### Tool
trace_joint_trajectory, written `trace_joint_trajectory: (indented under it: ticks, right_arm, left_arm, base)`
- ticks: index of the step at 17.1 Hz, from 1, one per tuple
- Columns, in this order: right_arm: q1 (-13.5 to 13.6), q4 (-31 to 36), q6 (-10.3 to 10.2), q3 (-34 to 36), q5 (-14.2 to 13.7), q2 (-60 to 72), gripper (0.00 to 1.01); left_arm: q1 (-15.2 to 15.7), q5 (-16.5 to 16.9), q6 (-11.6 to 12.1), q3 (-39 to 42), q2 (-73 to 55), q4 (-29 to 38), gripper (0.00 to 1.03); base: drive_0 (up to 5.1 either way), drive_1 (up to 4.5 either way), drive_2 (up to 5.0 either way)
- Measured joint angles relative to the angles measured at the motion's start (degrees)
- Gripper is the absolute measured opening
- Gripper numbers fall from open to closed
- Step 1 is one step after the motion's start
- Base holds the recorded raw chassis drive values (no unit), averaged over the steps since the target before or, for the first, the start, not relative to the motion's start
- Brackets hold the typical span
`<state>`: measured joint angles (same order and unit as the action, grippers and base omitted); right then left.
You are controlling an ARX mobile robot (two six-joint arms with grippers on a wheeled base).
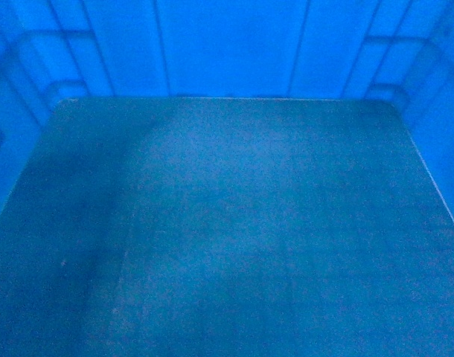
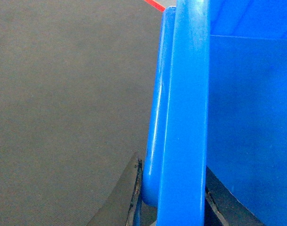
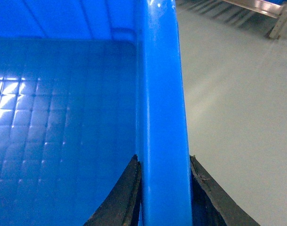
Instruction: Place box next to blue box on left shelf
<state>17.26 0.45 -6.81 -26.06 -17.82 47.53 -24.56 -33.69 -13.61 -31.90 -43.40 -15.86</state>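
Fingers (image 3: 129,197) of the right gripper (image 3: 163,193) clamp the thick right rim of the large open-top bright blue plastic crate (image 1: 227,223); the left gripper (image 2: 174,197) likewise pinches the left rim. The crate's flat gridded floor fills the head view, ribbed walls beyond. Grey floor (image 2: 63,103) lies outside, with a red strip (image 2: 155,4) and metal frame (image 3: 256,9) farther off.

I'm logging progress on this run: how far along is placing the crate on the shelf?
Done: both grippers, left gripper and right gripper, are clamped on opposite rims of the large open-top bright blue plastic crate. In hand: the carry, with grey floor beside it. Left: setting it down; no shelf or second blue box is in view.
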Motion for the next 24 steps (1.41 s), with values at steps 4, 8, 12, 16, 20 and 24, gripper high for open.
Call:
trace_joint_trajectory:
  ticks: [4,8,12,16,20,24]
  right_arm:
    - [0.0,0.0,0.0,0.0,0.0,0.0,0.23]
    - [0.0,0.0,0.0,0.0,0.0,0.0,0.23]
    - [0.0,0.0,0.0,0.0,0.0,0.0,0.23]
    - [0.0,0.0,0.0,0.0,0.0,0.0,0.23]
    - [0.0,0.0,0.0,0.0,0.0,0.0,0.23]
    - [0.0,0.0,0.0,0.0,0.0,0.0,0.23]
  left_arm:
    - [0.0,0.0,0.0,0.0,0.0,0.0,0.2]
    - [0.0,0.0,0.0,0.0,0.0,0.0,0.2]
    - [0.0,0.0,0.0,0.0,0.0,0.0,0.2]
    - [0.0,0.0,0.0,0.0,0.0,0.0,0.2]
    - [0.0,0.0,0.0,0.0,0.0,0.0,0.2]
    - [0.0,0.0,-0.1,0.0,0.0,0.0,0.2]
  base:
    - [-1.5,-1.47,-1.5]
    - [-1.5,-1.47,-1.5]
    - [-1.4,-1.45,-1.4]
    - [-1.4,-1.44,-1.4]
    - [-1.5,-1.47,-1.5]
    - [-1.4,-1.42,-1.4]
